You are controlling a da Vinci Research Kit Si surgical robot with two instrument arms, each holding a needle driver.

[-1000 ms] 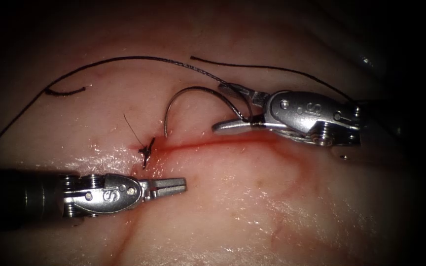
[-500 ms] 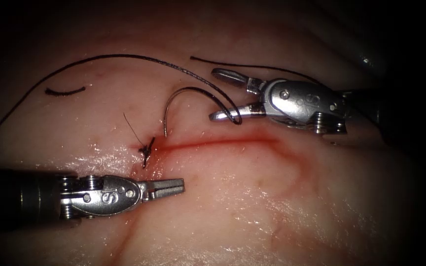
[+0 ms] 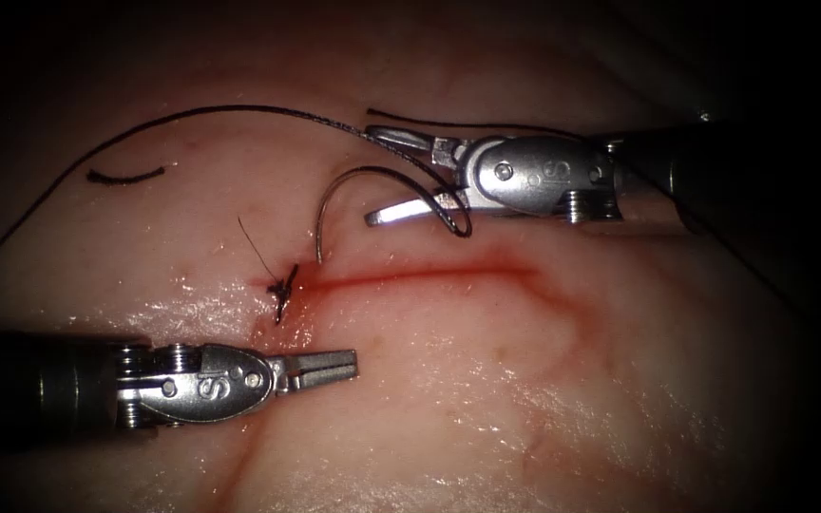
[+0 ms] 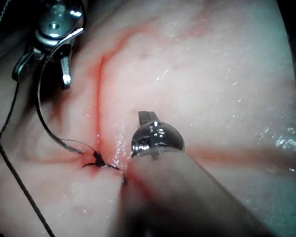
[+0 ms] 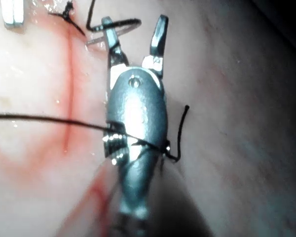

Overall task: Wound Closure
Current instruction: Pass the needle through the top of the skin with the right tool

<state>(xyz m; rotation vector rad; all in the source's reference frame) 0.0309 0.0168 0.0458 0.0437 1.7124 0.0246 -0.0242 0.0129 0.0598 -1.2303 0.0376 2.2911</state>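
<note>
Needle (image 3: 353,190) sits above the cut (image 3: 429,274) in the endoscope view, arched up off the tissue (image 3: 525,399); its point end comes down just above the cut's left end, right beside the knot (image 3: 283,285), and I can't tell whether the tip is in the tissue or only resting on it. The swaged end curls round near the right tool (image 3: 396,176), and the thread (image 3: 192,114) runs from there up and off to the left in a long arc. Right tool's jaws are spread wide and hold nothing: the needle's tail end lies between them or just under the lower jaw, touching or near it, not clamped. The right wrist view backs that up, right tool (image 5: 133,34) splayed with the needle's wire crossing at the tips. Left tool (image 3: 320,366) lies below the cut, jaws together and empty, well apart from the needle, pointing right along the cut. The key geometry: the needle's arc runs roughly left to right, parallel to the cut and on its upper side, with its tail end at the right tool's mouth, so the right arm is plainly the nearer one. A loose cut end of thread (image 3: 125,176) lies off to the upper left; red fluid (image 3: 486,271) lines the cut.
</note>
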